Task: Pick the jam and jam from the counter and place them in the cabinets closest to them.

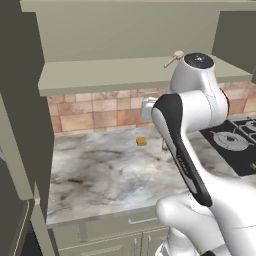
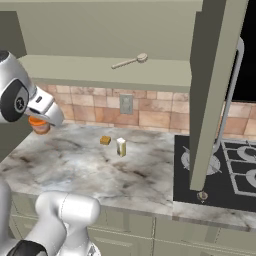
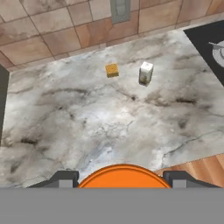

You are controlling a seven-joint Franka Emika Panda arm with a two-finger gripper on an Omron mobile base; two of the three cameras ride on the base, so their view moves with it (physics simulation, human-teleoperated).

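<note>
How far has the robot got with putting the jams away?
Nothing looks stored yet: the open cabinet shelf holds just a wooden spoon. In hand: the tool grips an orange-lidded jar, lifted above the marbled counter. Left: shelving it, and possibly the small pale white-capped jar on the counter.

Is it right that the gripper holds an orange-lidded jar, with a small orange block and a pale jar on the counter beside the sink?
Not quite: the orange block and pale jar sit on the counter beside the stove, as the right base view shows. The gripper does hold the orange-lidded jar.
</note>
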